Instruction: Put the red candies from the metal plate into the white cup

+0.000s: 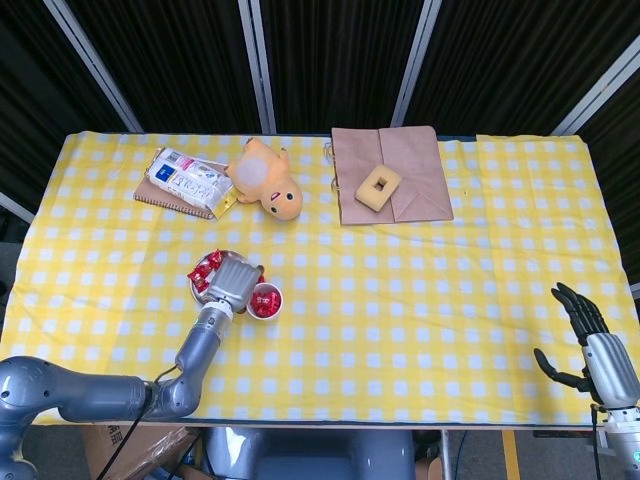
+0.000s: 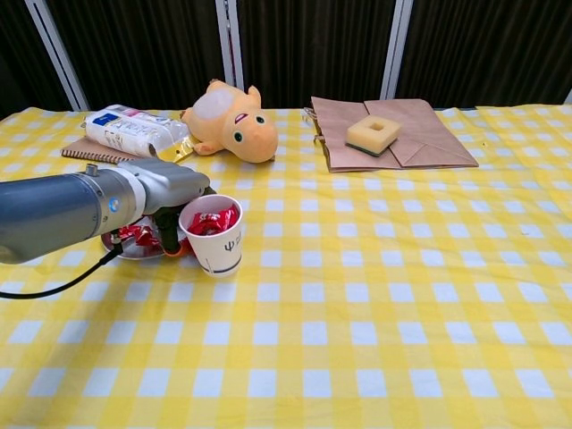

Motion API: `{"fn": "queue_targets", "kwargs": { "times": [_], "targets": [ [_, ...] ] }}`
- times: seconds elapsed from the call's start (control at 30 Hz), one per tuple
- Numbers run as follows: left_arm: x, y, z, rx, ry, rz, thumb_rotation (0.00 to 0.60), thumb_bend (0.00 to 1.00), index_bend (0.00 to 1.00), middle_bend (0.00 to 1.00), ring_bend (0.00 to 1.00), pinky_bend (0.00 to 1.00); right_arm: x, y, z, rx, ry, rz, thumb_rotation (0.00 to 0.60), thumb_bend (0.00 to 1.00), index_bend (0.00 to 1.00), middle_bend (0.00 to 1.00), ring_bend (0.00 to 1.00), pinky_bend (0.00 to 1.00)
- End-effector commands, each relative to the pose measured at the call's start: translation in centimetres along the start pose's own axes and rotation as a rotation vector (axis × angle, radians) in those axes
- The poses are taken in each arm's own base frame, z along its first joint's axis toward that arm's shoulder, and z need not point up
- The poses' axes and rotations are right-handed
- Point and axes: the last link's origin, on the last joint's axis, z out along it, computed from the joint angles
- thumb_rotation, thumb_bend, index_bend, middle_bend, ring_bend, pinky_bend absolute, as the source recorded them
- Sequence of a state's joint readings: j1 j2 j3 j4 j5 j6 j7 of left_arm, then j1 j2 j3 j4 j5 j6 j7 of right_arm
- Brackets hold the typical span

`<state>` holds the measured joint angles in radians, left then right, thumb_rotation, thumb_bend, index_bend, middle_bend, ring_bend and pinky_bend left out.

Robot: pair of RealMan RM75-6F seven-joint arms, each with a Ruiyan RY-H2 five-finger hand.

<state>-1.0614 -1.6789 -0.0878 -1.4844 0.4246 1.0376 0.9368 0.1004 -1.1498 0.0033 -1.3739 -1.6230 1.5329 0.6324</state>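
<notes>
The white cup (image 2: 213, 234) stands straight up, its open top facing the ceiling, with red candies (image 2: 211, 219) inside. It sits just beside the metal plate (image 1: 197, 291), near my side of the table. My left hand (image 1: 231, 281) reaches down over the plate, palm down; I cannot tell if it holds anything. My right hand (image 1: 590, 335) is far off, fingers spread, holding nothing.

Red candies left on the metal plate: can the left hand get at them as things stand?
Probably yes. The left hand is already over the round metal plate, beside the white paper cup. Red wrapped candies lie exposed at the plate's far-left edge, with nothing covering them.
</notes>
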Motion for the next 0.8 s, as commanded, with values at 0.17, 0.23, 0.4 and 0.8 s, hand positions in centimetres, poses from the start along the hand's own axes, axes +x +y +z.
{"fn": "queue_targets", "kwargs": {
  "times": [0.17,0.23,0.4,0.8],
  "targets": [
    [0.3,-0.3,0.0,0.003,0.010,-0.001,0.600,0.39,0.36,0.92,0.96,0.97,-0.1,0.0,0.0,0.000,-0.002,-0.001,0.600,0.42,0.00,0.00,0.00,0.00],
    [0.3,-0.4,-0.1,0.005,0.012,0.000,0.600,0.40,0.37,0.92,0.96,0.97,-0.1,0.0,0.0,-0.001,-0.003,-0.001,0.600,0.42,0.00,0.00,0.00,0.00],
    [0.4,-0.9,-0.2,0.010,0.010,0.004,0.600,0.40,0.36,0.92,0.96,0.97,-0.1,0.0,0.0,0.000,-0.003,-0.002,0.600,0.42,0.00,0.00,0.00,0.00],
    [0.6,-0.8,-0.2,-0.004,0.015,-0.005,0.600,0.40,0.31,0.91,0.96,0.97,-0.1,0.0,0.0,-0.002,-0.002,-0.002,0.600,0.42,0.00,0.00,0.00,0.00]
  ]
}}
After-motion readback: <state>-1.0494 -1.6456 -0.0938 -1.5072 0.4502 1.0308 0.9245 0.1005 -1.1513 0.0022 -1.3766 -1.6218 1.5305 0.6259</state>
